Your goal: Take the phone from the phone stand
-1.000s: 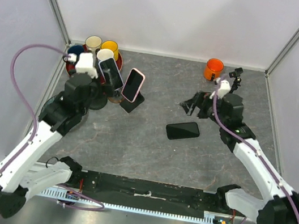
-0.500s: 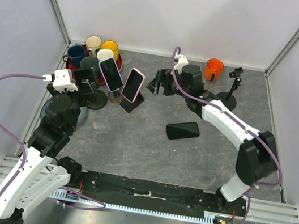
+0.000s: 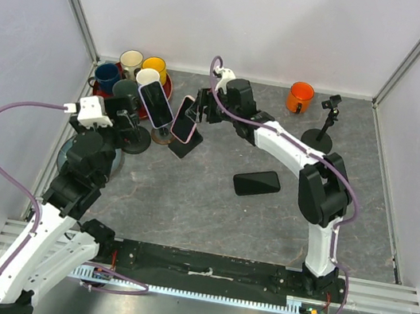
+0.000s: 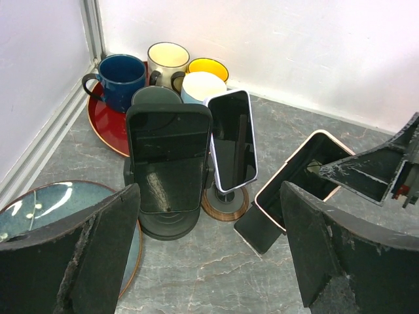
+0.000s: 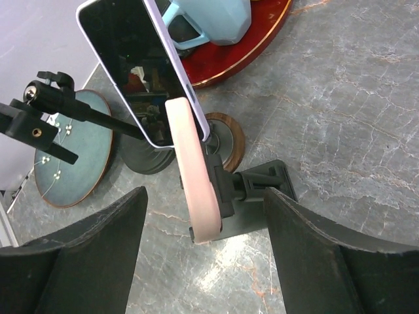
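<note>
A pink-cased phone (image 3: 187,119) leans on a black stand (image 3: 187,150) left of centre. In the right wrist view I see its pink edge (image 5: 192,175) clipped in the stand (image 5: 262,186), with a jaw on either side and clear of it. My right gripper (image 3: 206,106) is open, just behind and right of that phone; it shows in its own view (image 5: 206,261). My left gripper (image 3: 122,120) is open and empty (image 4: 209,261), set back in front of the stands. The pink phone also shows in the left wrist view (image 4: 306,175).
A white-edged phone (image 4: 232,140) on a wood-based stand and a dark phone (image 4: 170,157) on a round black stand are left of the pink one. A loose black phone (image 3: 256,183) lies flat. Mugs on a red plate (image 3: 101,94), an orange mug (image 3: 300,97), a small tripod (image 3: 324,128), a blue plate (image 4: 39,209).
My right arm has swung left across the table from near the tripod to the pink phone. My left gripper has drawn back from the stands.
</note>
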